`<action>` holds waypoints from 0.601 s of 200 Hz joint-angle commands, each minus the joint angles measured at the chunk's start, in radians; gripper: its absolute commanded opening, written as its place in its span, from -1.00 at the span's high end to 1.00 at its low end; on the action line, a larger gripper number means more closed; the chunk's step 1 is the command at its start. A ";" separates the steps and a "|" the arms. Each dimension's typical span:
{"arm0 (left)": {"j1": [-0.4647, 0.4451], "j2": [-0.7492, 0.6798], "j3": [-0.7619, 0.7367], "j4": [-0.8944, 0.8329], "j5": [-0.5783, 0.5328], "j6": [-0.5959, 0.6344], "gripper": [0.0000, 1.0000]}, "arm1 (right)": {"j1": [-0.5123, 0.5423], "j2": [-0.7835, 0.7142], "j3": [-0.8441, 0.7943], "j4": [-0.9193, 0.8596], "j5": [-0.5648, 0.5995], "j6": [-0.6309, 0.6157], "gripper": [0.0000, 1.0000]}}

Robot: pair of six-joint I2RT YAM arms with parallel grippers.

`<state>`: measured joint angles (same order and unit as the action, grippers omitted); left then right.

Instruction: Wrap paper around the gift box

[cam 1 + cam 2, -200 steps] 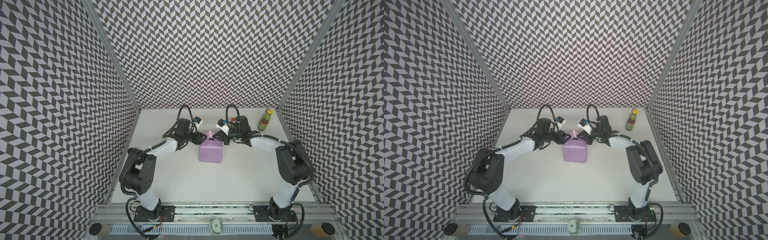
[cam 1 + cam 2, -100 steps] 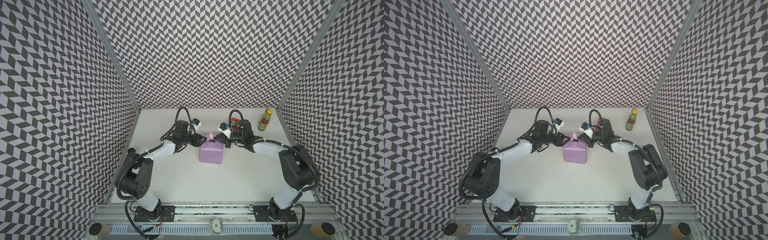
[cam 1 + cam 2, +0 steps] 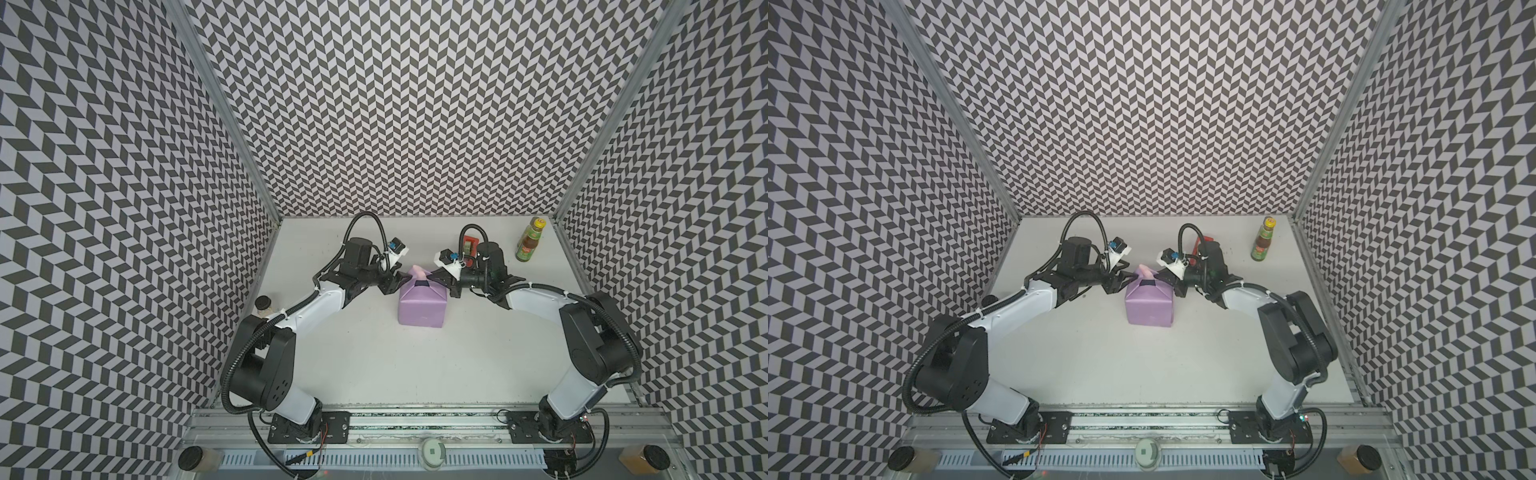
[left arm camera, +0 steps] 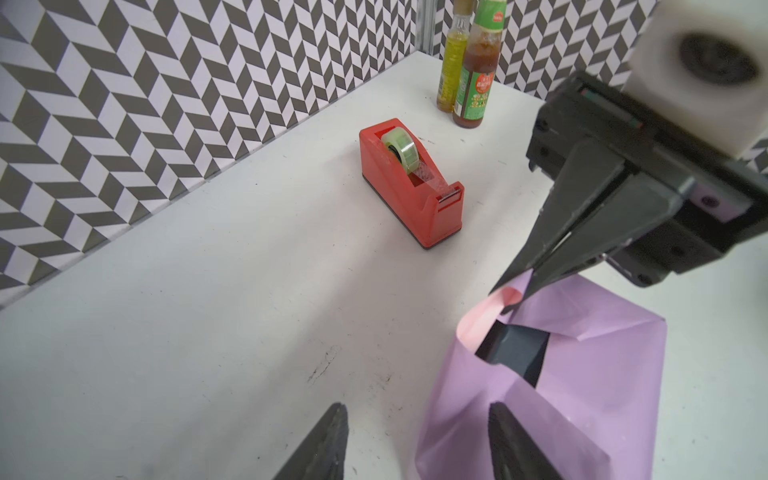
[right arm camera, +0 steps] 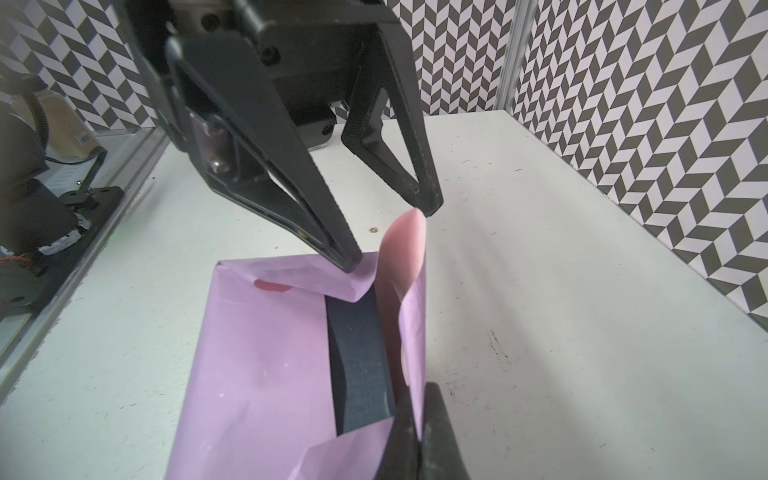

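Observation:
The gift box (image 3: 421, 284) sits mid-table, wrapped in lilac paper (image 3: 420, 309); only a dark navy strip of it (image 5: 359, 365) shows at the far end in both top views (image 3: 1148, 284). My right gripper (image 5: 417, 436) is shut on a paper flap (image 5: 405, 257) with a pink inner face, which stands up from that end. The same grip shows in the left wrist view (image 4: 519, 286). My left gripper (image 4: 417, 409) is open at the box's far-left corner (image 3: 395, 279), with one finger over the lilac paper and the other over the bare table.
A red tape dispenser (image 4: 411, 187) stands behind the right gripper (image 3: 470, 245). A sauce bottle (image 3: 528, 245) is at the far right corner. A small jar (image 3: 263, 305) sits by the left wall. Two more jars (image 3: 191, 459) (image 3: 642, 459) stand on the front rail.
Both grippers have moved slightly outward. The raised flap now stands lower. The left jaws have narrowed a little but stay open.

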<state>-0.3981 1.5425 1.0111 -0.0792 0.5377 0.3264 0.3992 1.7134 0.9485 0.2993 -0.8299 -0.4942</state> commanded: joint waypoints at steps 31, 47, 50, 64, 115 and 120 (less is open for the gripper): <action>0.025 0.012 0.002 -0.064 0.018 0.187 -0.08 | 0.008 -0.026 -0.008 0.078 -0.014 -0.032 1.00; 0.025 0.032 0.024 -0.076 0.057 0.219 -0.10 | 0.010 -0.024 -0.008 0.080 -0.015 -0.033 1.00; 0.025 0.037 0.029 -0.077 0.062 0.226 -0.11 | 0.010 -0.024 -0.008 0.080 -0.016 -0.033 1.00; 0.025 0.057 0.045 -0.071 0.069 0.238 -0.13 | 0.011 -0.024 -0.008 0.081 -0.016 -0.031 1.00; 0.025 0.138 0.121 -0.149 0.142 0.367 0.00 | 0.013 -0.026 -0.008 0.078 -0.015 -0.037 1.00; 0.027 0.141 0.124 -0.154 0.151 0.378 0.04 | 0.014 -0.026 -0.011 0.079 -0.014 -0.037 1.00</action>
<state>-0.3744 1.6596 1.1046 -0.1532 0.6292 0.5957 0.4038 1.7134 0.9459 0.3111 -0.8261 -0.4957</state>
